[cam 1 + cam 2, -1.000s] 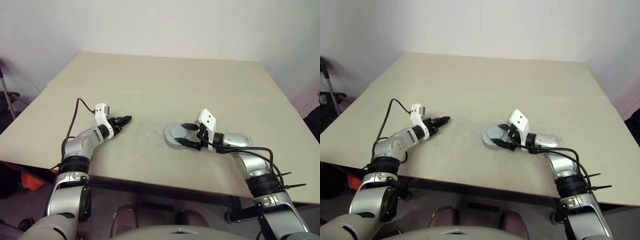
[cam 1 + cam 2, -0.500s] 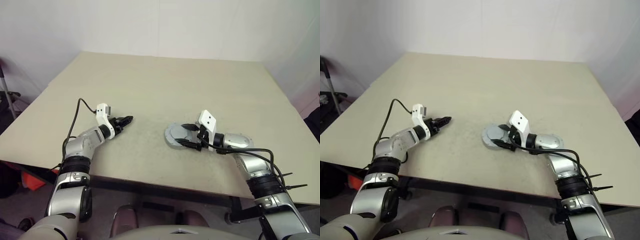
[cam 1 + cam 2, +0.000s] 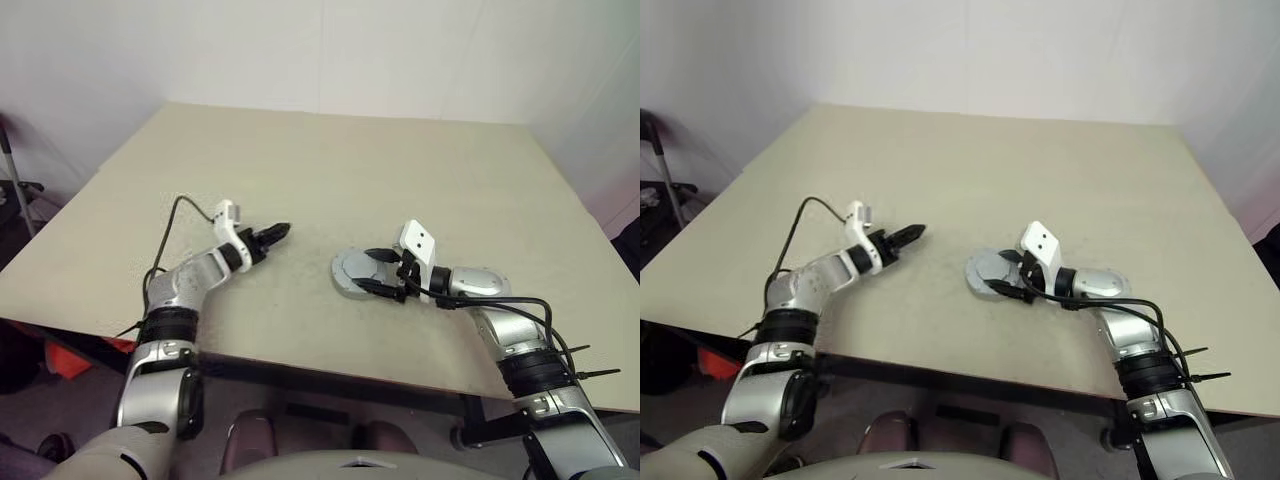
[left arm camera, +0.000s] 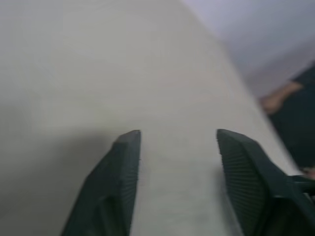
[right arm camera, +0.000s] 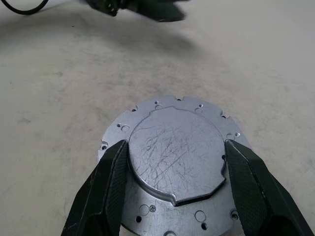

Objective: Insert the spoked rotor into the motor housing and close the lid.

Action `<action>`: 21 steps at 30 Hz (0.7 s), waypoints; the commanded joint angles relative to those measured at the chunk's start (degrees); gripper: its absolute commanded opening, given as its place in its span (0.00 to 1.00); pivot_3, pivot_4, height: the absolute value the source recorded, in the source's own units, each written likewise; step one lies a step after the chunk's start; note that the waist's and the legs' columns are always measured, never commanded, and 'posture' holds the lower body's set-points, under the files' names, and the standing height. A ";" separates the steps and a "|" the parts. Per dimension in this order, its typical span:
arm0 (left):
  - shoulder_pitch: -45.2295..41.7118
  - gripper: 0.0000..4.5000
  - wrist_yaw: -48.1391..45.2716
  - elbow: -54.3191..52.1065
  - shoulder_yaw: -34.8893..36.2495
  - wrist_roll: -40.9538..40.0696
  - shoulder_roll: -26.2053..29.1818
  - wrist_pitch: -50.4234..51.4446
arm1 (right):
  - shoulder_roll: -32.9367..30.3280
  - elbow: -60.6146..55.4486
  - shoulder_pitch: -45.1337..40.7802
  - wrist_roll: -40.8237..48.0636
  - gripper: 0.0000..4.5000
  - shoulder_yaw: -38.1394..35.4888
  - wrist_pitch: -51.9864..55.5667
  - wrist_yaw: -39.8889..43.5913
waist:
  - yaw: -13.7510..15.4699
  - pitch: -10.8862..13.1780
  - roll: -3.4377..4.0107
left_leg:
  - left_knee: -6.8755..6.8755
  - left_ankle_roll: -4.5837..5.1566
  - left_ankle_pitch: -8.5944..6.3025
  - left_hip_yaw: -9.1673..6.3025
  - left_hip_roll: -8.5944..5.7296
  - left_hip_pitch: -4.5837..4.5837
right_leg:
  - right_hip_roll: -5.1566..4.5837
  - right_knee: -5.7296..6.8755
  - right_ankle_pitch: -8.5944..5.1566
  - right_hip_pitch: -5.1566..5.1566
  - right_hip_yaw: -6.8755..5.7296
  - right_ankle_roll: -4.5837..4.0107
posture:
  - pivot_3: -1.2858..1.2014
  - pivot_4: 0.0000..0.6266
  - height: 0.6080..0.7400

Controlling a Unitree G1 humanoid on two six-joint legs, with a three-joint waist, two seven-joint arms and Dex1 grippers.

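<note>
A dull grey lid (image 5: 172, 147) with a notched edge sits on a wider grey flanged base with small holes, the motor housing (image 5: 117, 133), on the table in front of my right arm. No coils show. The spoked rotor is hidden. My right gripper (image 5: 176, 145) is shut on the lid, one finger against each side of the raised cap. The same assembly (image 3: 345, 270) shows in the left eye view. My left gripper (image 3: 281, 232) hovers over bare table to its left, pointing past it. It is open with nothing between its fingers (image 4: 123, 162).
The beige table (image 3: 400, 160) stretches far beyond the parts and ends at a white wall. Its near edge runs just below both arms. A black cable (image 3: 180, 215) loops from my left wrist. A blurred dark shape (image 4: 295, 118) lies beyond the table's edge.
My left arm has swung right toward the housing and risen slightly, mostly in the last half second. The right gripper and the lid have stayed put.
</note>
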 commanded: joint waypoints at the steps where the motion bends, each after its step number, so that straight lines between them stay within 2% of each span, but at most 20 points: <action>1: -2.02 0.23 -1.06 -1.97 -2.00 -1.73 -0.70 3.88 | -0.64 1.94 0.83 -1.95 0.66 1.83 0.70 0.52 | -0.05 0.00 0.01 | -0.02 0.00 0.00 0.00 -0.01 0.00 | 0.02 0.00 0.00 0.00 0.00 0.00 | 0.52 0.00 1.00; 4: -3.17 0.01 -2.23 -0.82 -3.77 -1.89 -1.41 6.30 | -0.64 1.96 0.84 -1.94 0.66 1.92 0.46 0.32 | -0.06 0.00 0.00 | -0.06 0.00 0.00 0.00 -0.02 0.00 | 0.04 -0.01 -0.05 -0.01 -0.02 -0.02 | 0.52 0.00 1.00; 15: -6.57 0.01 -5.58 2.46 -8.31 -1.20 -2.94 12.23 | -0.72 1.30 1.42 -1.94 0.66 1.56 0.07 -0.65 | -0.04 0.00 0.00 | -0.06 0.00 0.00 0.00 -0.04 0.06 | 0.03 -0.01 -0.06 0.04 -0.02 -0.02 | 0.52 0.00 1.00; 21: -5.20 0.01 -4.94 3.83 -14.79 3.95 -1.96 13.33 | -0.39 1.46 1.12 -2.01 0.66 1.33 -0.21 -1.65 | -0.05 -0.01 0.02 | -0.06 0.00 0.00 0.00 -0.04 0.07 | 0.04 -0.01 -0.06 0.07 -0.02 -0.02 | 0.52 0.00 1.00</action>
